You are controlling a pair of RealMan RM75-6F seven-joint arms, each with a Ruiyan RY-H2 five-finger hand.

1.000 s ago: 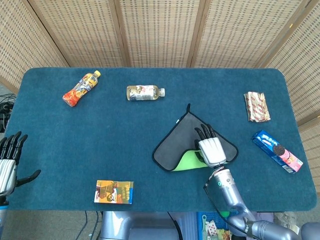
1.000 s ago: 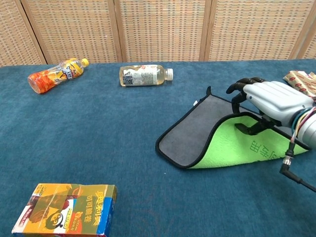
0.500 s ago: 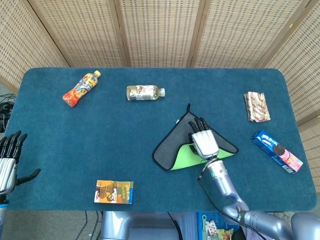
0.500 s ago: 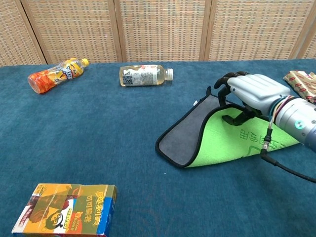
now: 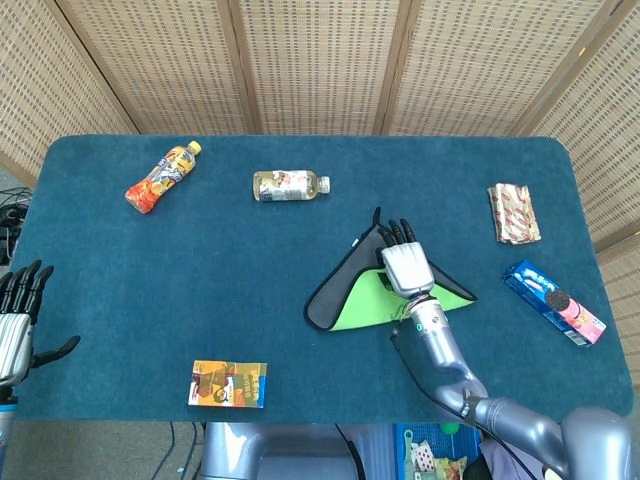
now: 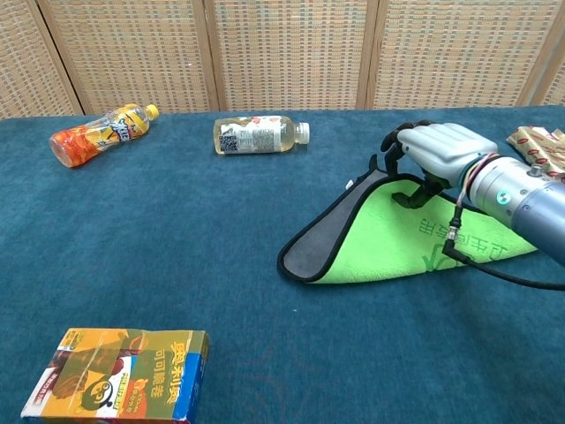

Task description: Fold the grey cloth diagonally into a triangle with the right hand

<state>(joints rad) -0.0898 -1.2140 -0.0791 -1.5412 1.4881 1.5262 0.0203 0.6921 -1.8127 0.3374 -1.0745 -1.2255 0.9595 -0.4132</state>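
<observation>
The grey cloth [image 5: 333, 297] [image 6: 316, 249] lies right of the table's centre. It is folded over itself, so its bright green underside [image 5: 367, 306] [image 6: 397, 243] faces up in a rough triangle. A grey strip still shows along the left edge. My right hand [image 5: 403, 265] [image 6: 437, 150] is over the cloth's far corner and pinches the folded-over corner between thumb and fingers, just above the lower layer. My left hand [image 5: 15, 325] hangs off the table's near left edge, fingers spread and holding nothing.
An orange bottle [image 5: 160, 178] [image 6: 97, 132] and a clear bottle [image 5: 290, 185] [image 6: 260, 134] lie at the back. A snack box [image 5: 229, 384] [image 6: 119, 375] sits near the front. A wrapper [image 5: 513, 213] [image 6: 538, 141] and a blue biscuit pack [image 5: 553, 302] lie at the right.
My right hand has carried the cloth's corner away from me, towards the far corner. The green flap has spread flat over most of the grey side. The left hand stayed put.
</observation>
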